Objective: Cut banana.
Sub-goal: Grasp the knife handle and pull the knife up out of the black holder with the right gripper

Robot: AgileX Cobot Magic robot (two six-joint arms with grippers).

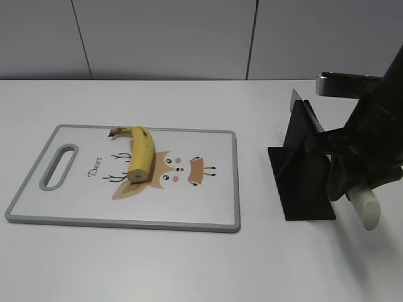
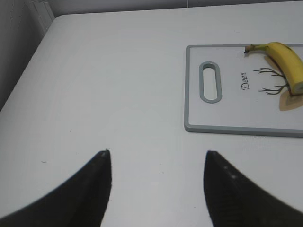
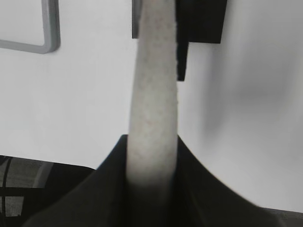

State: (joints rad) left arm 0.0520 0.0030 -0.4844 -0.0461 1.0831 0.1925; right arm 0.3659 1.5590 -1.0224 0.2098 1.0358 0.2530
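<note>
While rightward pincer [image 1: 343,165], banana [image 1: 140,154] left

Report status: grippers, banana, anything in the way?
Left gripper open, empty, hanging over bare table. Right gripper shut on pale knife handle at black knife stand. Short yellow unpeeled banana lies on deer-print cutting board, path unobstructed.

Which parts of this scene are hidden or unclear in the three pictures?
- Knife blade: exterior view, mostly behind the black stand.
- Right pincer: exterior view, lost in the dark arm; right wrist view shows it shut on the pale knife handle.
- Banana: left wrist view, its cut end is at the frame edge.
- Left pincer: absent from the exterior view.
</note>
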